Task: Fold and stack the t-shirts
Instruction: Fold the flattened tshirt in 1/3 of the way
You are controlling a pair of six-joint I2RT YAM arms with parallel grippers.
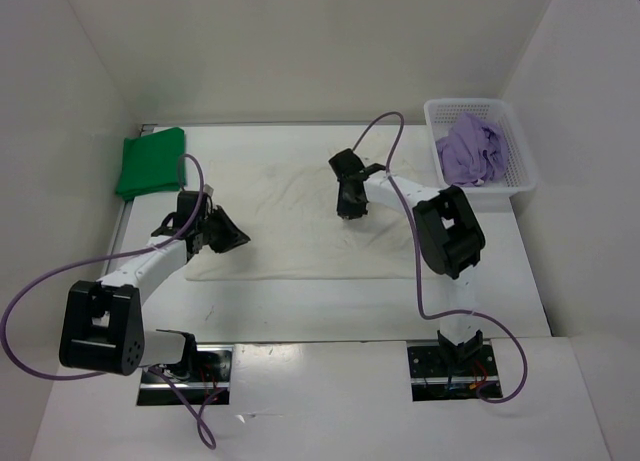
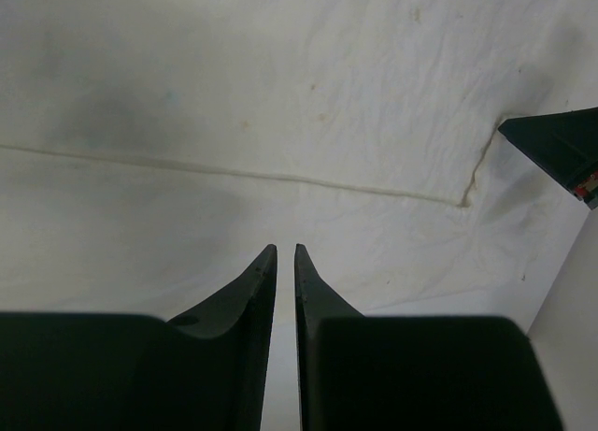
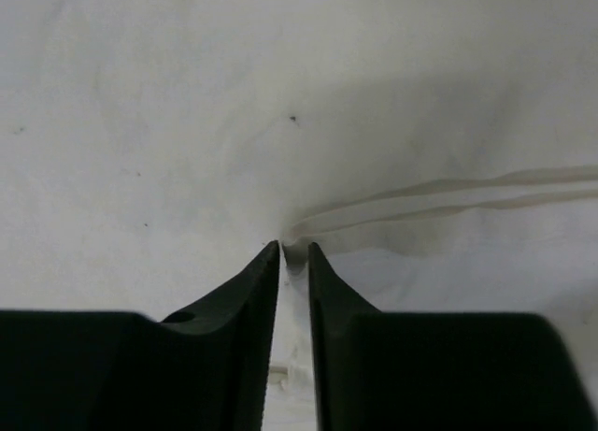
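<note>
The white shirt (image 1: pixel 300 236) lies spread across the middle of the desk (image 1: pixel 300 311). At its left edge our left fingers (image 2: pixel 252 291) nearly meet; we cannot tell if they hold cloth. Our right fingers (image 3: pixel 252 291) pinch a fold of it. A folded green shirt (image 1: pixel 150 163) lies in the far left corner. In the far right corner, the purple shirt (image 1: pixel 475 149) fills a basket (image 1: pixel 480 103).

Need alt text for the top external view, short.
A white t-shirt lies spread flat at centre, with the left gripper at its left edge and the right gripper just right of its middle. A folded green t-shirt sits at the far left, and a crumpled purple t-shirt lies in a white basket at the far right.
</note>
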